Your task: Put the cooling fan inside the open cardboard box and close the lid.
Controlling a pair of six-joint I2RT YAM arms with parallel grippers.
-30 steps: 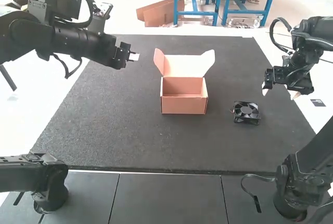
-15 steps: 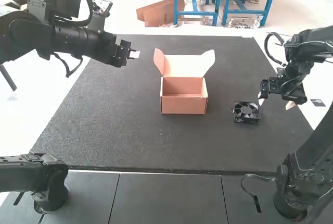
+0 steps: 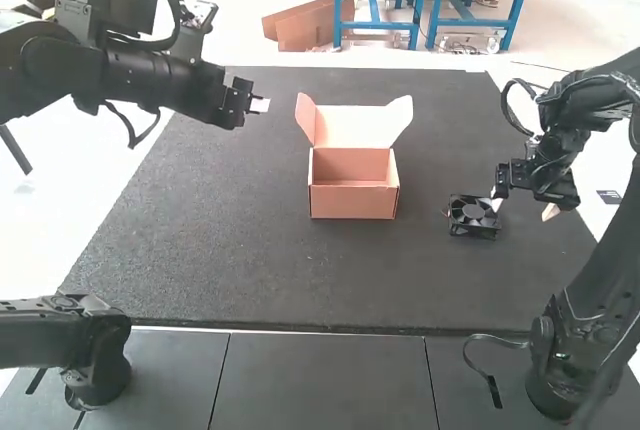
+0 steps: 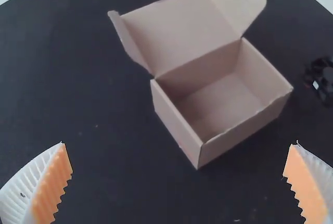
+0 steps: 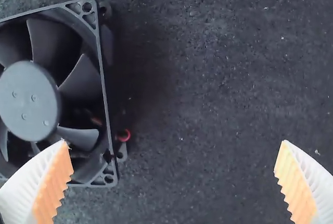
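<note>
Likely light and rigid, the fan (image 3: 473, 216) (flat, 3 o'clock of the box (image 3: 352, 195)) wants gripping across its square frame, not blades; right hand (image 3: 522, 207) hovers, spread apart.

Left arm (image 3: 120, 68): black, stretched level, left gripper (image 3: 252, 106) held high to the left of the cardboard box (image 3: 352, 196), white ribbed fingers (image 4: 44, 182) spread wide. Right arm (image 3: 585, 100): elbow bent, wrist angled down, right gripper (image 3: 522, 208) low to the box's right, fingers spread wide, orange pads (image 5: 49, 185) facing inward.
</note>
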